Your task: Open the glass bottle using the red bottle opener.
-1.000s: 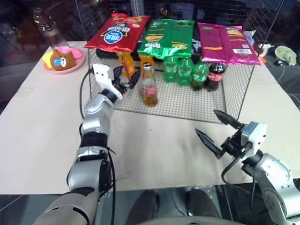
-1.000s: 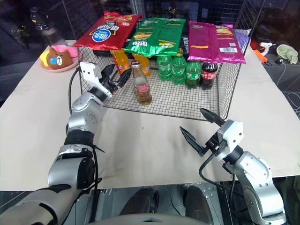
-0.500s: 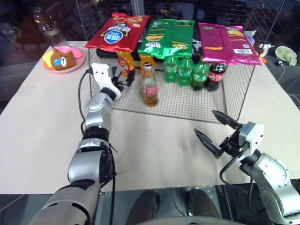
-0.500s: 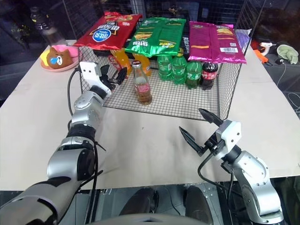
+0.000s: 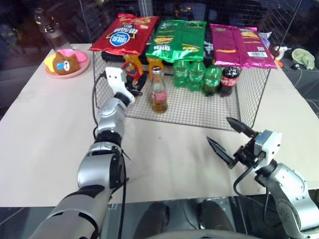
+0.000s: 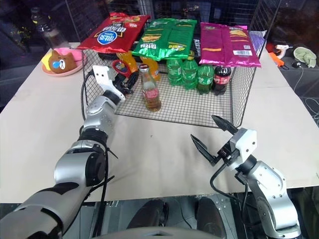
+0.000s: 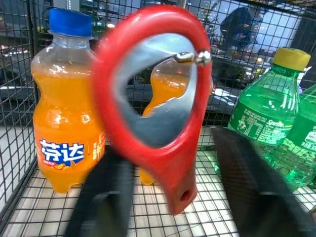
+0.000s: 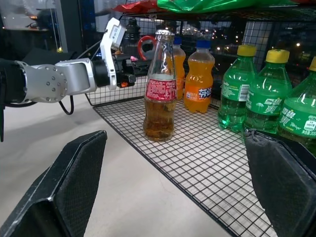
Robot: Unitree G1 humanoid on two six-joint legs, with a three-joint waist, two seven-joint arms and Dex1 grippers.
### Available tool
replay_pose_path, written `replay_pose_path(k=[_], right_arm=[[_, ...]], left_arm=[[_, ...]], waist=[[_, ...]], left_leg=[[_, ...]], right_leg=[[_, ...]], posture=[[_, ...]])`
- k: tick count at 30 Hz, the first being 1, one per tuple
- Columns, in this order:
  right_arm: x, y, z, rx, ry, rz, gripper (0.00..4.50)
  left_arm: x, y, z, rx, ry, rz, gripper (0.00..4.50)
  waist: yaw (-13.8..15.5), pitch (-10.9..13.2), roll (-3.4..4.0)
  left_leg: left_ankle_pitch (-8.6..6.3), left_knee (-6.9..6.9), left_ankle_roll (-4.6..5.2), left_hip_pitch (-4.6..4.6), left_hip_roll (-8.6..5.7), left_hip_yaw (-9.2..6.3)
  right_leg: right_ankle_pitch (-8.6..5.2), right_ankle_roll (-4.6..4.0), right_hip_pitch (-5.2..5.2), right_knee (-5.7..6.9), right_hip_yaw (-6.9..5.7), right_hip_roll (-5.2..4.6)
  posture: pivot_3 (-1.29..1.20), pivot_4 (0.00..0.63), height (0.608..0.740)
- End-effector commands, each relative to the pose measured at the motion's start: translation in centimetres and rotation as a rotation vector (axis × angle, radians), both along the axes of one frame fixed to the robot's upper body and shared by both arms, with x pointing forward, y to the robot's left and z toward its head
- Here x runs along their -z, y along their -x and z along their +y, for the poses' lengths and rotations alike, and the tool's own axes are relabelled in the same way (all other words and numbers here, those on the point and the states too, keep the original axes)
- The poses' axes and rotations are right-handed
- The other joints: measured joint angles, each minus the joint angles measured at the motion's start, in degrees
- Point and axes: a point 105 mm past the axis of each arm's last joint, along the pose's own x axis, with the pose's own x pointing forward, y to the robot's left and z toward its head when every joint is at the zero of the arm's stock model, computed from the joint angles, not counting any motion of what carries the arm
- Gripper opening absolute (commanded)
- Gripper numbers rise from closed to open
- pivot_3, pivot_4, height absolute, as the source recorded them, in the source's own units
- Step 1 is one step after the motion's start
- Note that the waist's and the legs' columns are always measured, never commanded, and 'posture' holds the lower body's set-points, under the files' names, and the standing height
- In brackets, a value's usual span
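Wire rack (image 5: 249,97) on the tan table (image 5: 45,124), taken as the landmark. Its upper shelf carries 3 snack bags: a red bag (image 5: 123,34), a green bag (image 5: 180,40) and a pink bag (image 5: 240,45). On its lower mesh floor stand the containers. The glass bottle (image 5: 159,91), upright near the front edge of the rack floor, holds amber liquid in its lower part and keeps its silver cap on. Behind it stand 2 orange soda bottles (image 8: 199,75), filled with orange drink; to their right are 3 green bottles (image 5: 197,75) and 1 dark cola bottle (image 5: 230,79).

The left gripper (image 6: 123,82) reaches into the left end of the rack, just left of the glass bottle. The red bottle opener (image 7: 158,98) stands upright between its 2 fingers (image 7: 106,197), ring head up and handle down; whether the fingers press on the handle cannot be told.

The right gripper (image 5: 232,141) hovers in front of the rack over the table, jaws spread wide and holding nothing.

Left of the rack, a pink plate (image 5: 79,67) holds a bear-shaped toy (image 5: 66,61).
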Motion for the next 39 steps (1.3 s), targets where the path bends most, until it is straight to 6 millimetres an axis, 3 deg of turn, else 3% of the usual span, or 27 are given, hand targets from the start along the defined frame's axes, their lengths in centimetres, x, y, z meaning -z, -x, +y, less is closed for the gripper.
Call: replay_pose_path(k=[1, 2, 10, 20, 30, 34, 39], right_arm=[[-0.6, 0.2, 0.2, -0.013, -0.010, -0.032, 4.50], [-0.5, 0.2, 0.3, -0.014, -0.009, -0.031, 4.50], [-0.3, -0.1, 0.4, -0.023, -0.007, -0.027, 4.50], [0.0, -0.1, 0.5, -0.034, -0.005, -0.029, 4.50], [0.0, -0.1, 0.9, -0.052, -0.015, -0.023, 4.50], [-0.3, -0.3, 1.0, -0.063, -0.026, -0.016, 4.50], [-0.3, -1.1, 1.6, -0.098, -0.063, 0.126, 4.50]], left_arm=[[-2.2, 0.0, 0.2, 0.003, 0.010, -0.074, 0.39], [-2.3, 0.1, 0.2, 0.007, 0.014, -0.080, 0.02], [-3.1, 0.8, -0.1, 0.066, 0.049, -0.119, 0.02], [-3.5, 3.3, -0.7, 0.212, 0.114, -0.148, 0.02], [-3.4, 6.6, -0.5, 0.352, 0.165, -0.085, 0.02], [-3.9, 8.3, 0.2, 0.435, 0.257, -0.044, 0.02], [-4.1, 11.0, 0.1, 0.654, 0.452, 0.121, 0.02]], waist=[[-0.01, 0.00, 0.00], [-0.01, 0.00, 0.00], [-0.01, 0.00, 0.00], [-0.08, 0.00, 0.00], [-0.06, 0.00, 0.01], [-0.13, 0.00, 0.01], [-0.13, 0.01, 0.03]], left_leg=[[0.00, 0.00, 0.00, 0.00, 0.00, 0.00], [0.00, 0.00, 0.00, 0.00, 0.00, 0.00], [0.00, 0.01, 0.00, 0.00, 0.00, -0.01], [0.00, 0.02, 0.00, 0.00, 0.04, -0.02], [0.00, 0.02, 0.00, 0.01, 0.07, -0.03], [0.00, 0.02, 0.00, 0.01, 0.09, -0.03], [0.00, 0.03, 0.00, 0.03, 0.12, -0.04]], right_leg=[[0.00, 0.00, 0.00, 0.00, 0.00, 0.00], [0.00, 0.00, 0.00, 0.01, 0.00, 0.00], [0.00, 0.00, 0.00, 0.01, 0.00, 0.00], [0.00, 0.00, 0.00, 0.02, 0.00, -0.01], [0.00, 0.00, 0.00, 0.04, 0.02, -0.02], [0.00, 0.00, 0.00, 0.03, 0.03, -0.03], [0.00, -0.01, 0.01, 0.05, 0.04, -0.03]], posture=[[0.00, 0.150, 0.740], [0.00, 0.150, 0.740], [0.00, 0.150, 0.740], [0.00, 0.150, 0.740], [0.00, 0.150, 0.740], [0.00, 0.150, 0.740], [0.00, 0.150, 0.740]])
